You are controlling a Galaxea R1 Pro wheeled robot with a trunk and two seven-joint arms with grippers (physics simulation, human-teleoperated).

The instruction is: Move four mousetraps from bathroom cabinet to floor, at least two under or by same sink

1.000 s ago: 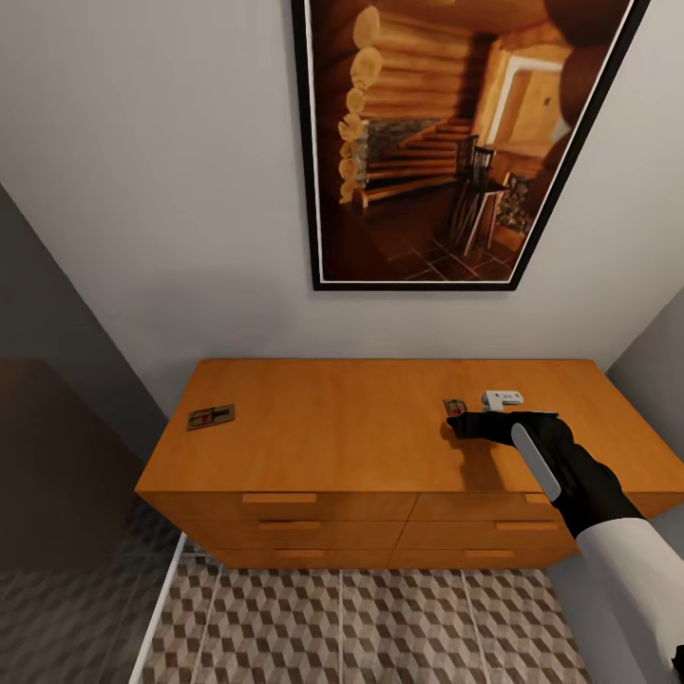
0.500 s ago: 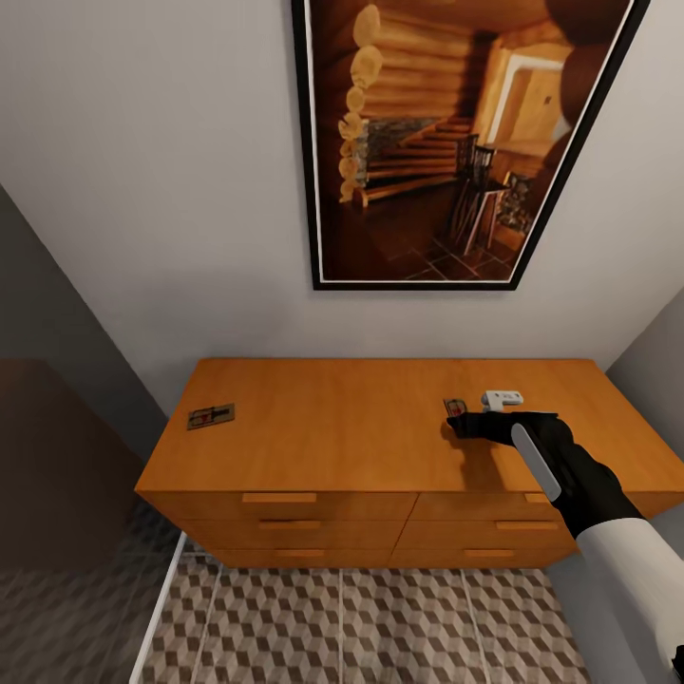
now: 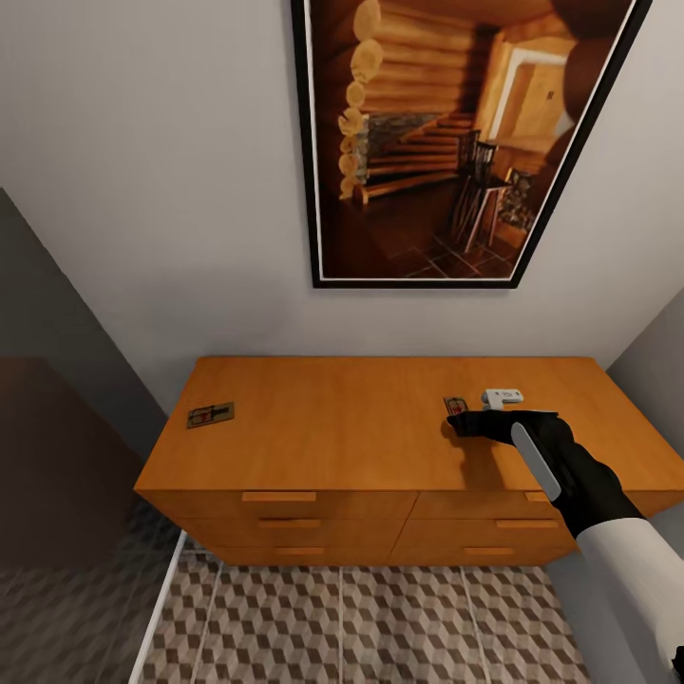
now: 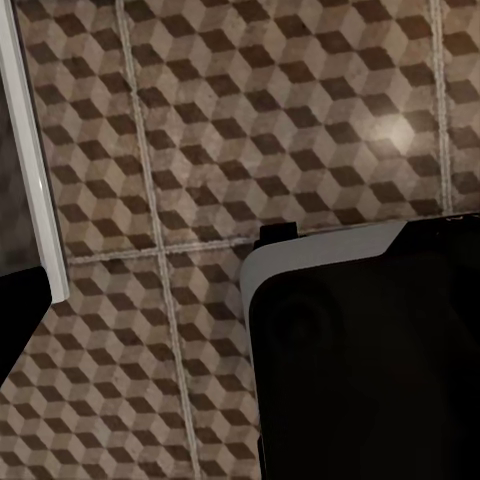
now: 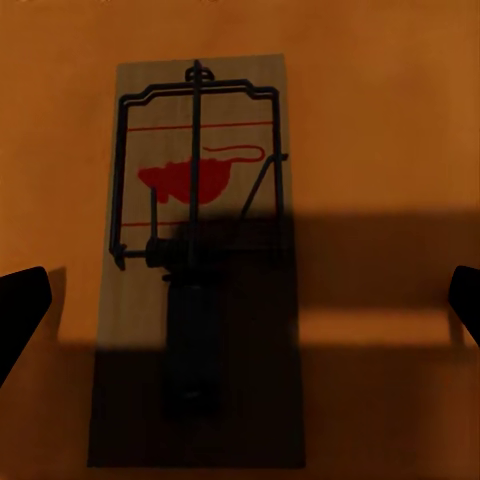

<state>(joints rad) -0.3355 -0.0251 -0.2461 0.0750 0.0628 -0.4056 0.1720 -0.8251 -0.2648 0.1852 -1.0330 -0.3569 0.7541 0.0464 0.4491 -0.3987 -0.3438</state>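
The orange-brown cabinet stands against the wall. Two mousetraps lie flat on its top. One mousetrap is near the left end. The other mousetrap is right of the middle, a tan board with dark wire and a red mouse print. My right gripper hovers just over this trap, open, its dark fingertips wide apart on either side of it and touching nothing. In the left wrist view, one fingertip of the left gripper sits at the frame edge over the cube-patterned bathroom floor. The sink is out of view.
A large framed picture hangs on the wall above the cabinet. Grey walls close in on both sides. Cube-patterned tiles run in front of the drawers. A white strip edges the tiles, and a dark and white part of the robot hangs over them.
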